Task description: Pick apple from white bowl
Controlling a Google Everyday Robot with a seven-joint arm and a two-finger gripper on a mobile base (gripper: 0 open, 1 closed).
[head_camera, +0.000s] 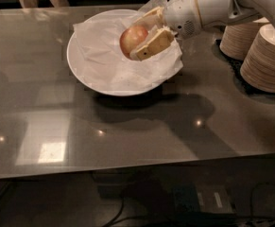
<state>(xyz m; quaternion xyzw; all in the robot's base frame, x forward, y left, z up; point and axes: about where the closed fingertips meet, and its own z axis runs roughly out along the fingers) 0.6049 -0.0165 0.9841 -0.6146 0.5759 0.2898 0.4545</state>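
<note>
A small round apple (pixel 131 39), yellow-orange with a red blush, sits clamped between the two tan fingers (pixel 154 42) of the robot's parallel-jaw gripper (pixel 137 39), over the right half of the wide, shallow white bowl (pixel 72 56) from which it is to be taken. The fingers are closed onto the fruit from above and below as the camera sees it, one pad on each side, with the apple's blushed face showing between them. The crumpled white paper (pixel 101 46) lining the bowl spreads beneath and behind the grip, a peak of it rising just beside the wrist; whether the apple is wholly clear of that paper cannot be told from this angle. The white arm (pixel 217 4) reaches in from the upper right across the glossy grey table (pixel 127 136), passing near two stacks of tan paper bowls (pixel 264 56) (no part of the job) that stand well apart from the white bowl. By the look of it the grasp is made and the task is in its lifting stage. The next move calls for a steady rise straight up and away from the rim, a firm grip on the smooth skin, and care that the loose paper does not come up with the fruit.
</note>
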